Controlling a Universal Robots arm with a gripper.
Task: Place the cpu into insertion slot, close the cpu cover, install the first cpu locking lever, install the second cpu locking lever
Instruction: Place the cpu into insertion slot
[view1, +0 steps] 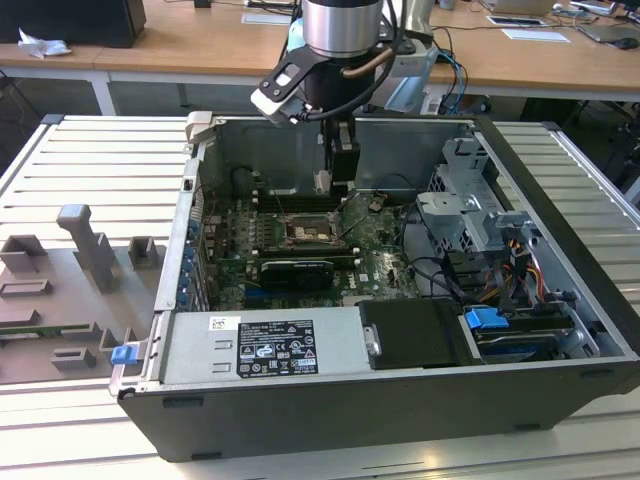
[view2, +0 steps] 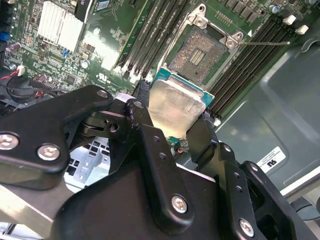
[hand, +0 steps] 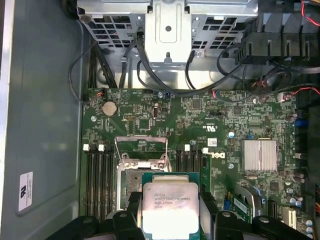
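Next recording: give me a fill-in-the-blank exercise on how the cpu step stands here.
The gripper is shut on the ____.
The insertion slot shows bare contacts, so it is ____.
The arm reaches into the open computer case from ____.
Missing words: cpu; empty; above.

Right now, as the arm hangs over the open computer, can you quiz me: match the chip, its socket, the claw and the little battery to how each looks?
Things:
1 cpu
2 insertion slot
3 gripper
4 coin battery

Looks:
A empty, contacts exposed
B black, clamped shut
C square, silvery, held in the air
D round disc on the green board

Pairs: 1-C, 2-A, 3-B, 4-D
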